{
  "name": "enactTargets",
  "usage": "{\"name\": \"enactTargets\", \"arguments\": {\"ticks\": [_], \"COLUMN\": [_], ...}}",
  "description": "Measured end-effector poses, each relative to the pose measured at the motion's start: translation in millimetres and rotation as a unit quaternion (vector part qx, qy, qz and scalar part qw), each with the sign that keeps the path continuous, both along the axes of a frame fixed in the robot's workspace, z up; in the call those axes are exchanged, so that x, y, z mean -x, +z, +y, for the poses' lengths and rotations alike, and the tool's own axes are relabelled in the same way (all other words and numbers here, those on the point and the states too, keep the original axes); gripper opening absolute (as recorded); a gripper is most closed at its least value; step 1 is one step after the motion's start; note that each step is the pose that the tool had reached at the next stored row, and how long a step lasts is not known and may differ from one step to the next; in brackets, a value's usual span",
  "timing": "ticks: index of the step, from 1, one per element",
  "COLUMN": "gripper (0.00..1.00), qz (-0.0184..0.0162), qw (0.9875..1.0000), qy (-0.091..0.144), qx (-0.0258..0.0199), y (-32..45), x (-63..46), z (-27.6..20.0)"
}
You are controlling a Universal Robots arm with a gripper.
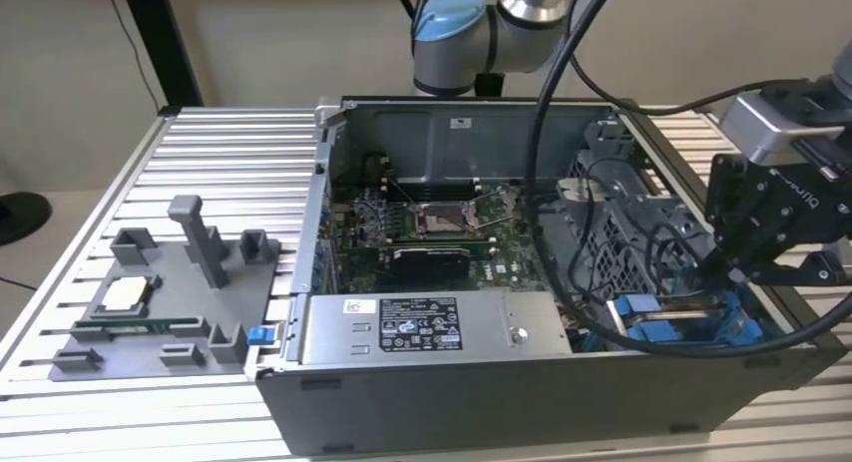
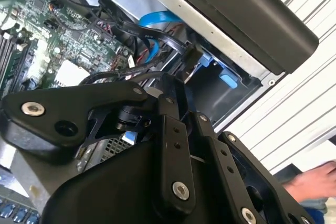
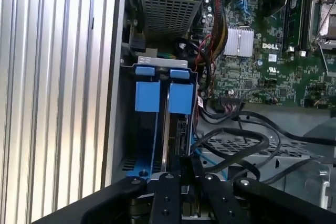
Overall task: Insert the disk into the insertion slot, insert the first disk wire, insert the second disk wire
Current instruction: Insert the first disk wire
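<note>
**Disk seated, hand at the wire end**

The disk (image 3: 181, 129) looks already home in the insertion slot (image 3: 157, 61), which sits in the corner of the computer case (image 1: 533, 402) towards the desk's (image 1: 213, 143) near edge, on the exterior view's right. So I judge I am on the wire steps.

My hand (image 3: 181, 162) hangs just over the disk's end, with its fingers drawn close together. Whether a plug is pinched between them I cannot tell.

The disk stands on edge in its blue carrier (image 3: 181, 98). Its long axis runs along the case's near wall. The tab end points to the power-supply box (image 1: 426, 327) and the other end lies under my hand (the socket end, I would guess).

Black wires (image 3: 236, 140) loop just beside the bay. The next move calls for a square, gentle push along that axis, keeping clear of the loops.
</note>
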State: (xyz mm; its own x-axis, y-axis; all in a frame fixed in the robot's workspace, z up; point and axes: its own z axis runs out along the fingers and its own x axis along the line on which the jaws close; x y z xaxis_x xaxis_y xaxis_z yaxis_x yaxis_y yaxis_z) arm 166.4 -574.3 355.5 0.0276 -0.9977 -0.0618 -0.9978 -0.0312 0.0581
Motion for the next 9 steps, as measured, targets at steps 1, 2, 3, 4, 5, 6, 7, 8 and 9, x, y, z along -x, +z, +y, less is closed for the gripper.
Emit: {"name": "enactTargets", "arguments": {"ticks": [1,2,3,4,5,6,7,8,9], "gripper": [0.00,0.00,0.00,0.00,0.00,0.00,0.00,0.00,0.00], "qz": [0.0000,0.0000,0.0000,0.0000,0.0000,0.0001,0.0003,0.0008,0.0016], "qw": [1.0000,0.9999,0.9998,0.9997,0.9996,0.9995,0.9994,0.9994,0.9993], "qy": [-0.007,-0.014,-0.020,-0.025,-0.029,-0.032,-0.034,-0.036,-0.036], "qx": [0.0002,0.0002,0.0001,0.0000,0.0001,0.0001,0.0000,-0.0001,-0.0001], "y": [-0.2,-0.4,-0.8,-1.1,-1.2,-1.4,-1.7,-2.0,-2.4], "x": [0.0,0.0,0.0,0.0,-0.1,-0.2,-0.6,-1.1,-1.8], "z": [0.0,0.0,0.0,0.0,0.0,-0.1,0.0,0.0,0.0]}}
